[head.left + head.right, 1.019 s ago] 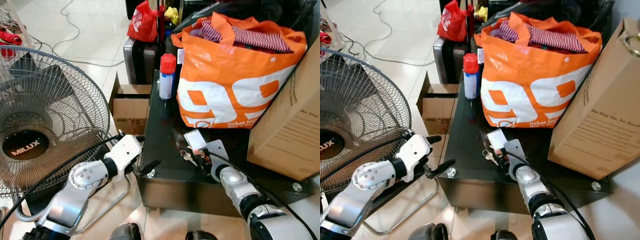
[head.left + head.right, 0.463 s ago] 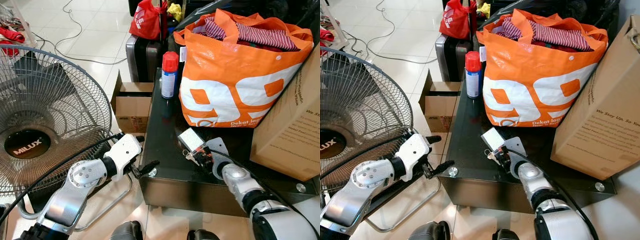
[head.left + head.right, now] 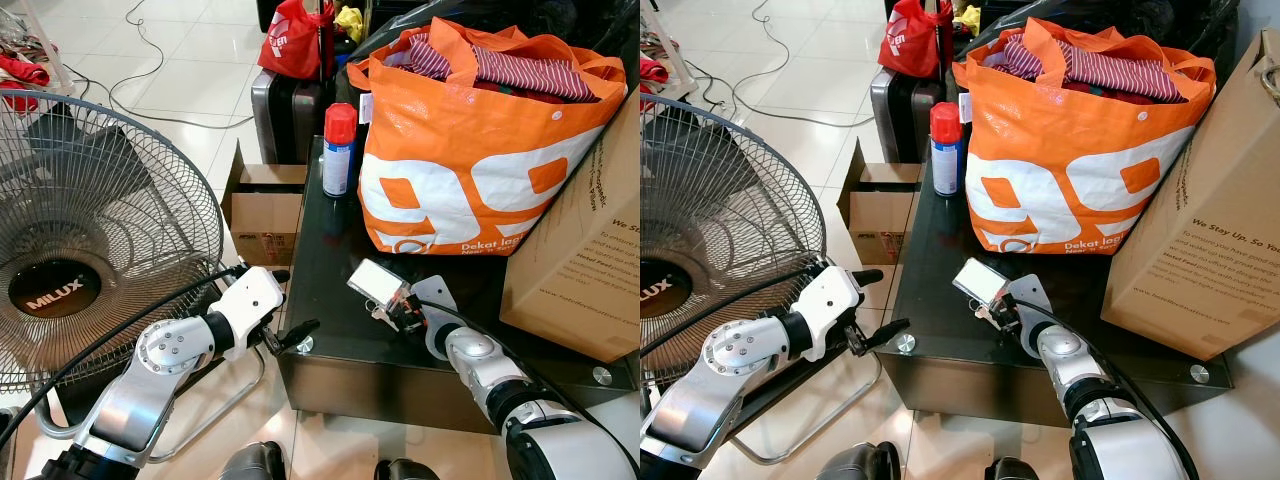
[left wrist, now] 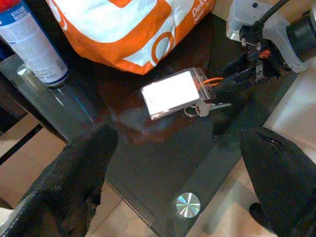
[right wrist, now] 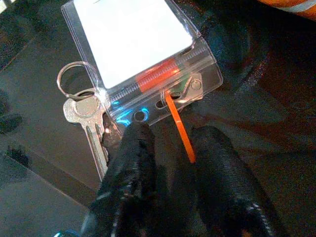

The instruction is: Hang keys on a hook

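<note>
Keys (image 5: 91, 123) lying by right pincer (image 5: 170, 148) near table (image 3: 330, 370) edge.

Both arms are silver metal with rounded joints and black collars. Behind the left end effector (image 3: 285, 333) sits a white boxy housing; a black cable trails back from it. The right end effector (image 5: 170, 148) has two black textured fingers (orange wiring behind them).
</note>
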Controlling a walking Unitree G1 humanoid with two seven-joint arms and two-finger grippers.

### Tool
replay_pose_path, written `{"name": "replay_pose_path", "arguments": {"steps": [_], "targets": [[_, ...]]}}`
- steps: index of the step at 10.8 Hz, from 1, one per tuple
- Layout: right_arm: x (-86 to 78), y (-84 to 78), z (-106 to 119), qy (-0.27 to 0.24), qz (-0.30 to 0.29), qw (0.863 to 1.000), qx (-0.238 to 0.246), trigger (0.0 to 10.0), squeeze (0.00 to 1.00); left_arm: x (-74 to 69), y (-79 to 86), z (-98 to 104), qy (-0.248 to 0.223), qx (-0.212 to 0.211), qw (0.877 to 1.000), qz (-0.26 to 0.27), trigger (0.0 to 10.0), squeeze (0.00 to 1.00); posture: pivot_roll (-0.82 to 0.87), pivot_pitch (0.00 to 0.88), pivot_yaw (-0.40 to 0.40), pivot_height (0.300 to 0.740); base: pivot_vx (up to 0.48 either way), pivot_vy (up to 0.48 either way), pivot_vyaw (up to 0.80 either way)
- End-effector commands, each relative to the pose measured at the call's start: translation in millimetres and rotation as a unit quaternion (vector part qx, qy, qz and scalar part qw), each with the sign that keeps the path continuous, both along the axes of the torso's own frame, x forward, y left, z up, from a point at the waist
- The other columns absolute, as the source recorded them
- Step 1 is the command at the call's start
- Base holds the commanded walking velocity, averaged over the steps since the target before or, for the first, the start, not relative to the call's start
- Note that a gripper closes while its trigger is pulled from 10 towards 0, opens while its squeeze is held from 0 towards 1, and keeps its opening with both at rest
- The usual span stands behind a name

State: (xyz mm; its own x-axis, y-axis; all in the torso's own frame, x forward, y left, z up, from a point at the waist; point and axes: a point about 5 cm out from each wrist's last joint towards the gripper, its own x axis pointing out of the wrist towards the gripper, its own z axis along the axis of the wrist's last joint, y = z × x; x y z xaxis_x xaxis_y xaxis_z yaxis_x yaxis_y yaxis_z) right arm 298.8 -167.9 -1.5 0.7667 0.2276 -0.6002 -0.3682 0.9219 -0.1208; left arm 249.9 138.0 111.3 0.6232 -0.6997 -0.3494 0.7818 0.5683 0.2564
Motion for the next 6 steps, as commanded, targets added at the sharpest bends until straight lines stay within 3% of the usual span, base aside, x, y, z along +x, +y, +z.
{"name": "replay_pose_path", "arguments": {"steps": [1, 6], "targets": [[-4.6, -1.8, -4.1, 0.007, 0.006, 1.000, -0.006, 0.0, 0.00, 0.4, -1.3, 2.4, -0.005, 0.001, 1.000, -0.006, 10.0, 0.00, 0.02, 0.127, 0.032, 0.740, 0.000, 0.000, 0.00], [-7.0, -6.1, -6.4, 0.008, -0.004, 1.000, -0.017, 0.0, 0.00, 1.7, -2.4, 1.1, -0.006, 0.000, 1.000, -0.005, 10.0, 0.00, 0.01, 0.124, 0.032, 0.740, 0.000, 0.000, 0.00]]}}
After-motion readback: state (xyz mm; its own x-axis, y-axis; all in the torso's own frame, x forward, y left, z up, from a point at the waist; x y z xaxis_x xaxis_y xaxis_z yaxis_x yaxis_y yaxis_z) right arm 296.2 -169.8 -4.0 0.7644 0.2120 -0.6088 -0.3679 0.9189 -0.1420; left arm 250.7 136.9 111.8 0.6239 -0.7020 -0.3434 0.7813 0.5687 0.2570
